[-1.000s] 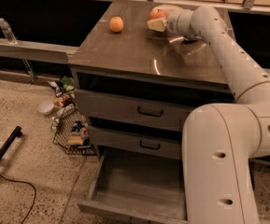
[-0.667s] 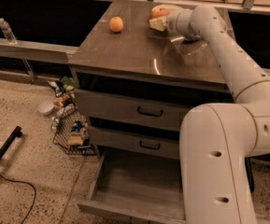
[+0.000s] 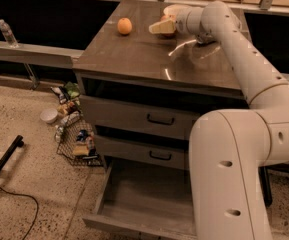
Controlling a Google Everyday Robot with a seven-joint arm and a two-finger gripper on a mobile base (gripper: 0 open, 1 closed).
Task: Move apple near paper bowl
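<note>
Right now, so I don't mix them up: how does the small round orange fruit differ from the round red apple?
The small orange fruit is orange-yellow; the red apple is redder. The fruit stands alone, fully visible; the apple is partly hidden by the gripper, which is right against it. Both are round, at the far end of the grey countertop.

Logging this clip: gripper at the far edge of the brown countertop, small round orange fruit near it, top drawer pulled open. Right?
No: the camera view shows the bottom drawer open, the top drawer shut. The gripper is at the far edge of the brown countertop, the small round orange fruit near it.
</note>
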